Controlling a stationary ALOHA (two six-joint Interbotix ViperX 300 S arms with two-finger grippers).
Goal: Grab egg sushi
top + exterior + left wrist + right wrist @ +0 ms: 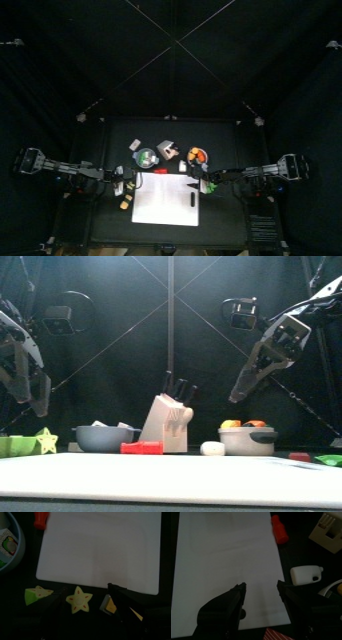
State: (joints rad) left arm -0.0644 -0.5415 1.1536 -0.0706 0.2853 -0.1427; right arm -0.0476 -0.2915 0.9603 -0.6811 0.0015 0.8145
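Yellow egg sushi | beside white board edge, below one jaw of wide-open left gripper | left arm nearer | right gripper parted, empty, over board

A robot lab pen: black curtains (hung on all sides) enclose a small black table with toy food.
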